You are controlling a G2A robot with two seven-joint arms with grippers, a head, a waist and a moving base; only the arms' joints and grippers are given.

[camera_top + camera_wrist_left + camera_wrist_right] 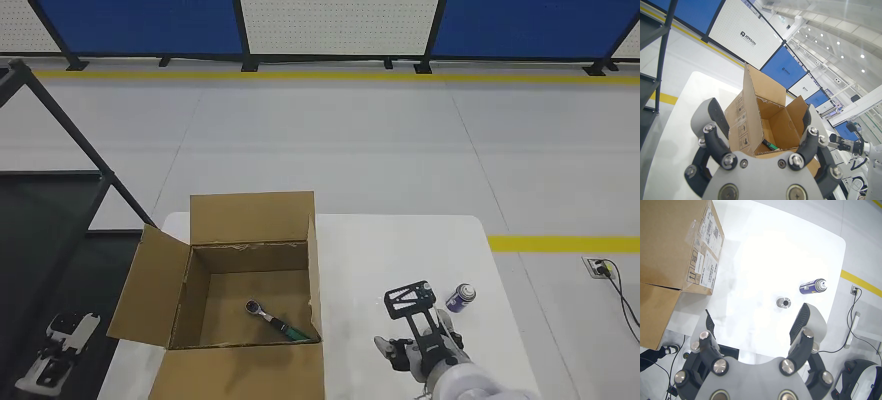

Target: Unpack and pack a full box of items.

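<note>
Both tools gape empty: the left tool (pixel 762 108) faces the open brown cardboard box (pixel 250 290) on the white desk (pixel 400 250), a green-handled ratchet wrench (pixel 272 319) inside, while the right tool (pixel 756 315) hangs near a small silver metal cylinder (pixel 783 302) and a purple spray can (pixel 813 286).

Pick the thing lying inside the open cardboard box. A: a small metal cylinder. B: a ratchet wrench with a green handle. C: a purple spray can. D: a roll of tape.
B: the ratchet wrench lies on the box floor, while the spray can and metal cylinder sit on the table outside it.
</note>
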